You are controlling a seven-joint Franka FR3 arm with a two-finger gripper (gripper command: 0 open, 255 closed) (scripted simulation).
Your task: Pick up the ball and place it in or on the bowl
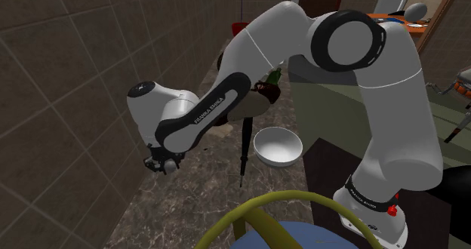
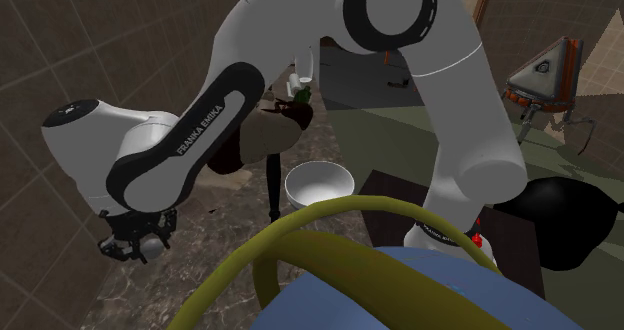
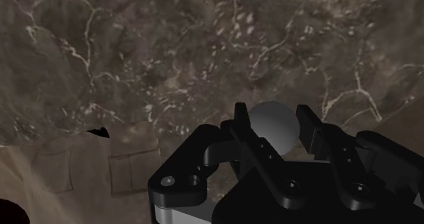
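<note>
Bowl, white & round, sits on the bench nr the edge closest to the arm's base, its plain white inside on view. Ball, grey, is clamped betw the fingers of the end effector, well apart from the bowl, by the bench edge that runs along the tiled wall. Can't tell if the ball touches the bench.

Shoulder view, L to R: wall, end effector, thin dark rod standing just beside the bowl, bowl, arm's base. Wrist view gives the clasp close up, w/ wall tiles meeting the bench edge. Second ext view adds a black rounded mass & an orange-grey triangular frame at its right. Shoulder view has a red pot at its top.

Bench: dark brown marble, pale veins. Wall: brown tiles. Foreground: yellow-green hoop over a blue seat
</note>
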